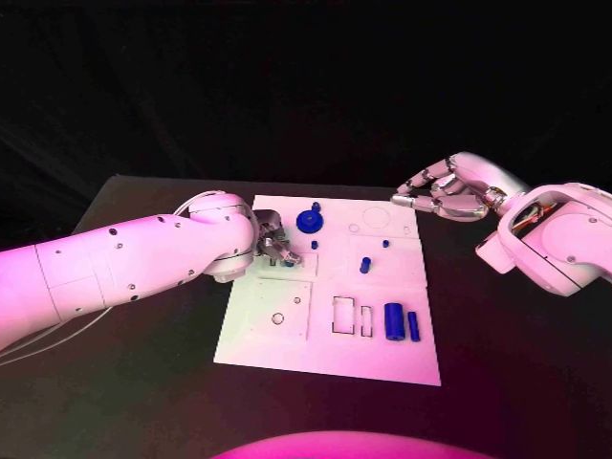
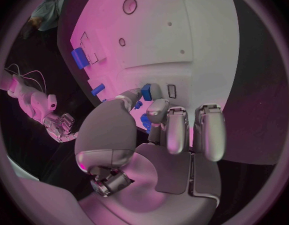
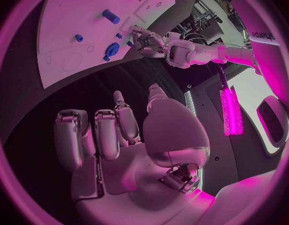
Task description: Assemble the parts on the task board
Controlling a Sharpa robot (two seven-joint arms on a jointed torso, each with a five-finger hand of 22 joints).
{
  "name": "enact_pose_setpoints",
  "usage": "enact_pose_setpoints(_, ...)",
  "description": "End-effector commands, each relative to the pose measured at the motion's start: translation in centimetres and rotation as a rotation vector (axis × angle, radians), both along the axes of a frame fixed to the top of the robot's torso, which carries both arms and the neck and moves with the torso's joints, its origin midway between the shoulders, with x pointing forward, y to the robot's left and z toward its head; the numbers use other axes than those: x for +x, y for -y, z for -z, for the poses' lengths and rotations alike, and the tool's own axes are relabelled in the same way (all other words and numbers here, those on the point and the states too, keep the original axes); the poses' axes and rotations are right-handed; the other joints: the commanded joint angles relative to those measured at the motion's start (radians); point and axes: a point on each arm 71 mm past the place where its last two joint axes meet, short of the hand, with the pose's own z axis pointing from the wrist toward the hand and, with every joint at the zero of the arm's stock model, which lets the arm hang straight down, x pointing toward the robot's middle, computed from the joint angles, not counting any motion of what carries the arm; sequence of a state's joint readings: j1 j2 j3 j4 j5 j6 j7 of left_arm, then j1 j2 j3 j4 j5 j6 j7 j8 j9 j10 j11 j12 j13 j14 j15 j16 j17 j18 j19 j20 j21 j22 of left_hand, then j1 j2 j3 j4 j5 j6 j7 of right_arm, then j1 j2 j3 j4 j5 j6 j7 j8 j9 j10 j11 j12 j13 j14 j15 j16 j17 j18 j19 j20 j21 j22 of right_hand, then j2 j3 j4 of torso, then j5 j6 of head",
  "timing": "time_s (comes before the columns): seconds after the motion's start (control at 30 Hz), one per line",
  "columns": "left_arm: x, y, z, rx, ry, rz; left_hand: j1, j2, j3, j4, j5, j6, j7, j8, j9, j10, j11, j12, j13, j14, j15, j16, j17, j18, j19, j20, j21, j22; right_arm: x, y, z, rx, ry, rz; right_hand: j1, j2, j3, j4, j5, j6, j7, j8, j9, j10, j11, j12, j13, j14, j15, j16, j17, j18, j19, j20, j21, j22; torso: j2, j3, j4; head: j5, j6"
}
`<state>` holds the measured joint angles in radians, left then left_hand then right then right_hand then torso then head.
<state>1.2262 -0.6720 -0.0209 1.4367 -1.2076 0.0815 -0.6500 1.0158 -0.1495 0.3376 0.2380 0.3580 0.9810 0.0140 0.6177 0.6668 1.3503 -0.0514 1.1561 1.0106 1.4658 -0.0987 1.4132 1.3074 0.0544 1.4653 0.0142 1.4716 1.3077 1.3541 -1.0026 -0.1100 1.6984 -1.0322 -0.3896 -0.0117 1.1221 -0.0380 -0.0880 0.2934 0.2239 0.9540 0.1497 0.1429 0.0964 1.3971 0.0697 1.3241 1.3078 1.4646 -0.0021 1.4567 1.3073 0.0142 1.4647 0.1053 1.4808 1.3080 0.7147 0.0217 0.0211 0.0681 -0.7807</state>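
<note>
From my station I work from the near edge outward. Nearest on the task board (image 1: 272, 346), two long blue parts (image 1: 393, 321) lie side by side at the right of the near row, just beside an outlined rectangular slot (image 1: 345, 316); I judge they are staged there for insertion.

In the middle band, a small blue peg (image 1: 365, 265) stands in the board, apparently already seated. At the board's left edge the left robot hand (image 1: 281, 251) hovers over the board, fingers curled together around a small blue part (image 2: 146, 91). It appears pinched between thumb and fingertip, above the surface, which I read as alignment over a socket.

Further off, a blue gear-like part (image 1: 309, 222) sits on the board's far section.

Farthest, the right robot hand (image 1: 440, 194) hovers off the board's far right corner above the tabletop (image 1: 141, 201), fingers loosely curled and holding nothing, presumably parked clear of the work.
</note>
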Motion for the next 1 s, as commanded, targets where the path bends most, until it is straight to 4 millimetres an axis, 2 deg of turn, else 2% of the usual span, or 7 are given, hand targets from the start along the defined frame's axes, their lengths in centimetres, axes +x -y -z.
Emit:
enact_pose_setpoints(0.03, 0.0, -0.1, 0.1, -0.003, -0.005, -0.006, 0.009, 0.008, -0.015, 0.004, 0.001, 0.007, 0.003, -0.006, -0.001, -0.004, 0.001, 0.005, 0.001, 0.059, -0.005, -0.004, 0.095, -0.008, 0.005, -0.007, -0.004, 0.042, 0.0, -0.1, 0.0, 0.003, -0.001, -0.006, -0.012, 0.003, -0.008, -0.001, -0.004, -0.004, 0.000, 0.004, 0.001, -0.003, -0.003, -0.003, 0.049, 0.066, -0.006, -0.006, 0.081, 0.011, 0.045, -0.005, -0.006, 0.199, 0.000, -0.0005, -0.0002, -0.001, 0.001)
enact_pose_setpoints(0.33, -0.1, -0.4, -0.3, -0.051, -0.006, -0.035, 0.018, 0.012, -0.092, 0.044, 0.001, 0.008, 0.005, -0.015, 0.000, -0.006, 0.003, 0.004, 0.000, 0.059, -0.004, -0.005, 0.095, -0.007, 0.005, -0.007, -0.005, 0.042, 0.1, 0.1, 0.1, 0.002, -0.002, 0.000, -0.015, 0.007, -0.012, -0.002, -0.005, -0.004, 0.000, 0.004, 0.001, -0.003, -0.003, -0.003, 0.049, 0.065, -0.006, -0.007, 0.080, 0.012, 0.044, -0.005, -0.007, 0.199, 0.000, -0.0011, 0.0004, -0.001, 0.005)
enact_pose_setpoints(0.47, 0.2, -0.6, -1.1, -0.070, 0.004, -0.050, 0.007, 0.017, -0.120, 0.053, 0.002, 0.005, 0.007, -0.020, 0.000, -0.008, 0.005, 0.005, 0.000, 0.059, -0.003, -0.005, 0.096, -0.007, 0.005, -0.007, -0.006, 0.042, 0.2, 0.1, 0.2, 0.004, -0.003, 0.001, -0.041, 0.022, -0.031, -0.001, -0.005, -0.005, 0.000, 0.005, 0.001, -0.003, -0.003, -0.003, 0.049, 0.065, -0.006, -0.008, 0.080, 0.012, 0.044, -0.005, -0.008, 0.199, 0.000, -0.0002, -0.0014, 0.007, 0.010)
enact_pose_setpoints(0.67, 0.5, -1.1, -2.5, -0.085, 0.026, -0.062, 0.000, 0.015, -0.148, 0.053, 0.003, 0.006, 0.006, -0.022, 0.000, -0.004, 0.004, 0.013, 0.009, 0.059, -0.003, -0.005, 0.096, -0.009, 0.009, -0.008, -0.002, 0.050, 0.3, 0.0, 0.3, 0.013, 0.000, 0.003, -0.112, 0.026, -0.078, 0.001, -0.098, -0.007, 0.001, 0.008, 0.002, -0.004, -0.003, -0.003, 0.049, 0.066, -0.006, -0.009, 0.081, 0.012, 0.044, -0.005, -0.010, 0.199, 0.001, -0.0003, -0.0019, 0.020, 0.020)
enact_pose_setpoints(0.83, 1.0, -1.9, -3.9, -0.101, 0.041, -0.081, -0.001, 0.013, -0.161, 0.054, 0.004, 0.006, 0.006, -0.023, 0.001, -0.006, 0.004, 0.009, 0.004, 0.059, -0.003, -0.005, 0.096, -0.009, 0.010, -0.009, -0.001, 0.051, 0.4, 0.3, 0.3, 0.016, 0.003, 0.015, -0.123, 0.027, -0.083, 0.001, -0.116, -0.007, 0.001, 0.009, 0.002, -0.004, -0.003, -0.004, 0.048, 0.066, -0.006, -0.010, 0.080, 0.012, 0.044, -0.005, -0.011, 0.199, -0.001, -0.0017, 0.0025, 0.018, 0.025)
enact_pose_setpoints(0.93, 1.7, -2.8, -5.0, -0.120, 0.042, -0.107, 0.016, 0.017, -0.178, 0.052, 0.006, -0.016, 0.015, -0.042, -0.007, -0.032, 0.011, -0.023, -0.036, 0.059, 0.001, -0.007, 0.095, -0.006, 0.003, -0.007, -0.008, 0.038, 0.5, 0.4, 0.3, 0.016, 0.004, 0.019, -0.124, 0.028, -0.083, 0.001, -0.118, -0.007, 0.001, 0.009, 0.002, -0.004, -0.003, -0.004, 0.048, 0.066, -0.006, -0.010, 0.079, 0.012, 0.043, -0.005, -0.012, 0.198, 0.000, -0.0009, 0.0029, 0.020, 0.029)
enact_pose_setpoints(1.0, 2.3, -3.3, -5.8, -0.143, 0.042, -0.130, 0.045, 0.021, -0.193, 0.052, 0.007, -0.047, 0.031, -0.072, -0.025, -0.090, 0.024, -0.096, -0.126, 0.058, 0.011, -0.008, 0.094, 0.001, -0.016, -0.001, -0.029, 0.001, 0.5, 0.4, 0.3, 0.017, 0.005, 0.020, -0.119, 0.034, -0.082, -0.001, -0.112, -0.008, 0.001, 0.010, 0.002, -0.005, -0.003, -0.005, 0.048, 0.066, -0.006, -0.010, 0.079, 0.013, 0.042, -0.005, -0.013, 0.198, -0.001, -0.0010, 0.0029, 0.021, 0.030)
